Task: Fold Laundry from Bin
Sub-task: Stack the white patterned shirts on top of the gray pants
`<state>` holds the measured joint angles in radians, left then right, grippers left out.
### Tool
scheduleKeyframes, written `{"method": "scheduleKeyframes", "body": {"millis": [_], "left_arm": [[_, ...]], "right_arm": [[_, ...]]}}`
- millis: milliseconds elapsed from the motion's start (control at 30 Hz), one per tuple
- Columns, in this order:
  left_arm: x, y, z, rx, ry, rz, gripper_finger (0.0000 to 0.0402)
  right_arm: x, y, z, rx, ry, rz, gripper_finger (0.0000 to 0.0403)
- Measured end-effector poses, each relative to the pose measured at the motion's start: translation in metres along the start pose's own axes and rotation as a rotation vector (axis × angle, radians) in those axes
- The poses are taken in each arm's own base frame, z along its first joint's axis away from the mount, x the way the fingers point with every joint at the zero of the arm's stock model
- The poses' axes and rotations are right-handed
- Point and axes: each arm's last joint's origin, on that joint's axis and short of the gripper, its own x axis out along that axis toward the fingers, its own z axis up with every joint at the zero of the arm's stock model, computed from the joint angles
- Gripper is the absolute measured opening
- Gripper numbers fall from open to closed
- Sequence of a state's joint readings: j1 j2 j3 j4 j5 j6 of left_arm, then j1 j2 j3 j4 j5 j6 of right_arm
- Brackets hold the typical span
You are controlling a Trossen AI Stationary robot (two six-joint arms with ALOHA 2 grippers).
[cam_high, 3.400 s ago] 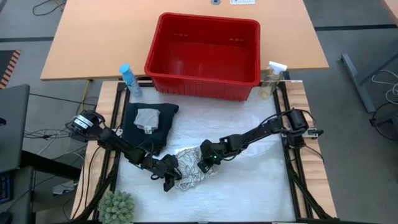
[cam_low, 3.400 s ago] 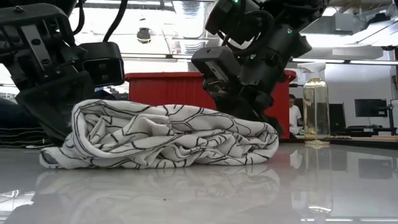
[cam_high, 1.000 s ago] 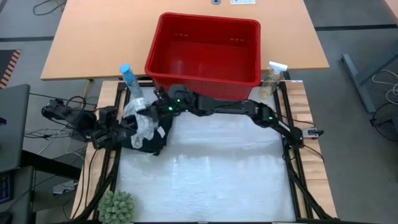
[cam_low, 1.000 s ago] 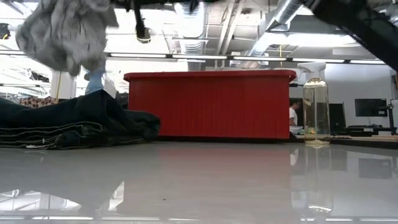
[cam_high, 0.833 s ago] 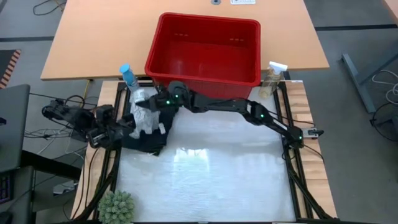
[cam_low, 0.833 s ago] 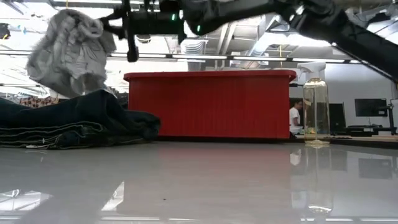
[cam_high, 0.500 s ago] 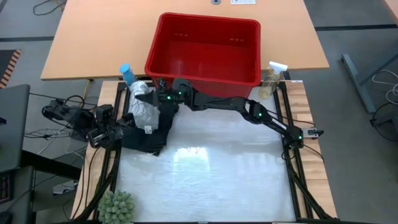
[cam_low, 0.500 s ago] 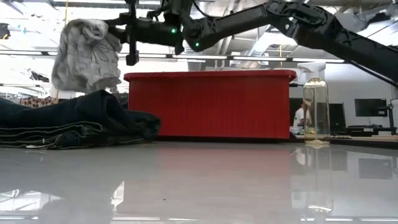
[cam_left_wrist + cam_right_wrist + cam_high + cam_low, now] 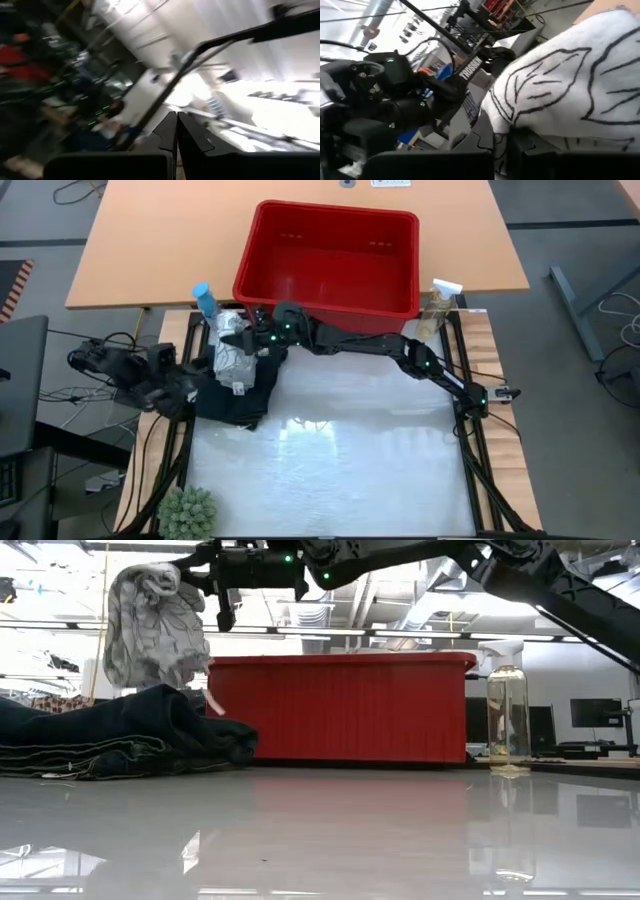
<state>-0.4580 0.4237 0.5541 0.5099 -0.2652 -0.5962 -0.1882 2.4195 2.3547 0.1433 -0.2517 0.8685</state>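
The white leaf-print cloth (image 9: 231, 340) (image 9: 155, 628) hangs as a bunched bundle above the folded dark trousers (image 9: 235, 402) (image 9: 110, 735), which lie flat at the table's far left. My right gripper (image 9: 246, 337) (image 9: 205, 580) reaches level across the table from the right and is shut on the bundle. A small grey cloth (image 9: 238, 380) lies on the trousers, partly covered from above. The red bin (image 9: 325, 315) (image 9: 340, 705) stands behind them. My left gripper (image 9: 194, 384) (image 9: 176, 131) is shut on nothing, drawn back at the left edge. My right gripper pinches the leaf-print cloth's upper part (image 9: 172, 580) (image 9: 530, 117) between its two fingers, coming level from the table's right side. Several bunched layers are caught. The rest of the bundle hangs slack below the fingers, clear of the trousers.
A blue spray bottle (image 9: 205, 300) stands at the bin's near left corner and a clear spray bottle (image 9: 436, 308) (image 9: 508, 705) at its near right corner. A small green plant (image 9: 187, 512) sits at the near left corner. The white mat (image 9: 340, 460) stretches toward the near edge.
My right gripper has carried the bunched leaf-print cloth toward the far edge and up, over the trousers. The bundle stays clear of them and hangs longer below the fingers. My left arm has drawn back a little toward the left edge.
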Motion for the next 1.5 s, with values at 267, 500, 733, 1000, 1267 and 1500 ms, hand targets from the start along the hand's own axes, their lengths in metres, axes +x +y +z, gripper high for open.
{"method": "scheduleKeyframes", "body": {"millis": [267,500,733,1000,1267,1500], "left_arm": [[-0.006,0.033,-0.035,0.131,0.237,0.443,0.0],[-0.006,0.059,-0.073,0.225,0.504,0.648,0.0],[-0.009,0.085,-0.091,0.595,0.429,1.038,0.0],[-0.002,0.096,-0.088,0.732,0.142,1.239,0.0],[0.015,0.107,-0.096,0.676,0.168,1.186,0.0],[0.016,0.117,-0.097,0.819,0.057,1.329,0.0]], "right_arm": [[-0.006,-0.017,0.017,-0.009,-0.033,-0.054,0.0035],[-0.022,-0.044,0.051,0.042,-0.021,-0.031,0.0035],[-0.029,-0.045,0.067,0.118,0.036,0.115,0.0035],[-0.027,-0.037,0.063,0.138,0.045,0.167,0.0035],[-0.024,-0.032,0.057,0.13,0.05,0.173,0.0035],[-0.02,-0.026,0.051,0.129,0.056,0.185,0.0035]]}}
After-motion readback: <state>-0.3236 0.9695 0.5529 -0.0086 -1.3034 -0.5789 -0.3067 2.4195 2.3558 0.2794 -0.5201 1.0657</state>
